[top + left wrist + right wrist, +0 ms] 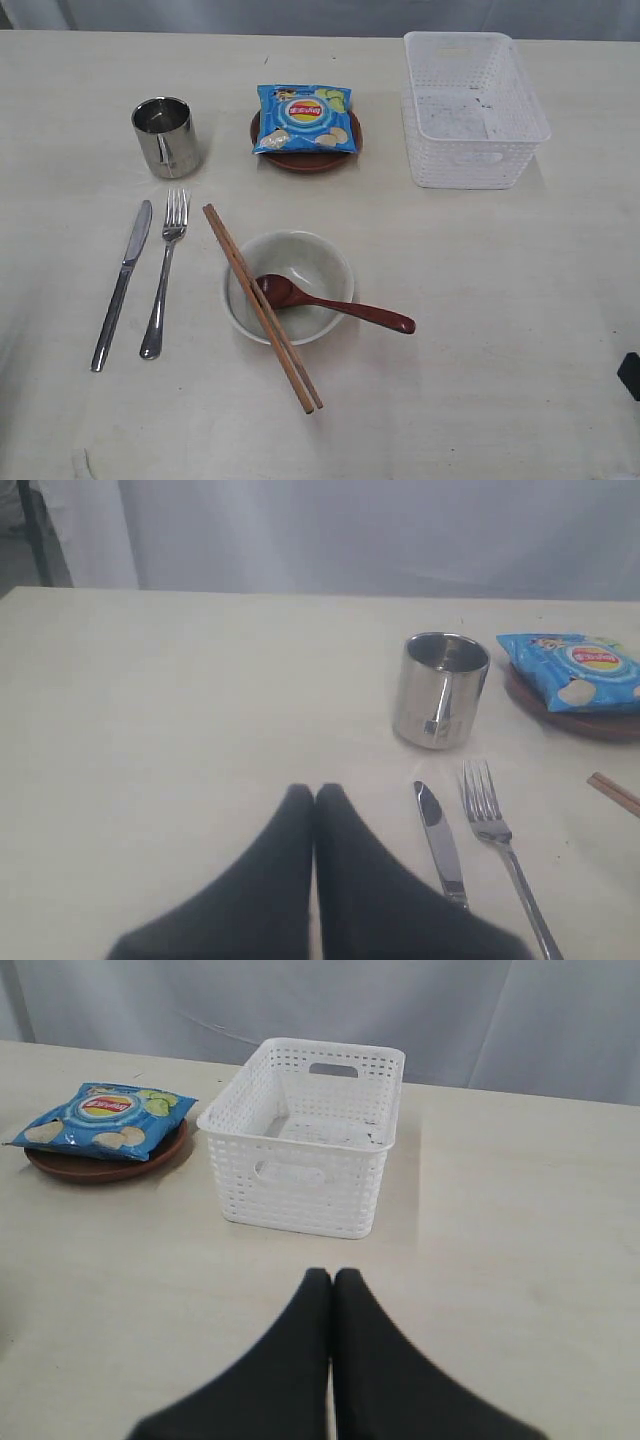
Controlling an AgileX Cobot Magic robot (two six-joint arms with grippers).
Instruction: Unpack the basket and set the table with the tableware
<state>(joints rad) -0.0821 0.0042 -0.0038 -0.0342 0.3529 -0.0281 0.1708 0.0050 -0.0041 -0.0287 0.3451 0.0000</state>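
The white basket [470, 110] stands empty at the back right of the table [500, 300]; the right wrist view shows the basket [305, 1145] too. A steel cup [166, 136], knife [122, 283] and fork [166, 270] lie at the left. The off-white bowl [312, 262] holds a dark red-brown spoon [330, 303], and chopsticks [262, 306] rest across its rim. A brown plate [308, 158] sits at the back. My left gripper [314, 792] is shut and empty beside the knife [440, 845]. My right gripper [332, 1276] is shut and empty in front of the basket.
A blue chip bag [303, 117] lies on the brown plate. A dark corner of the right arm [630, 375] shows at the right edge of the exterior view. A grey curtain [400, 1000] hangs behind the table's far edge.
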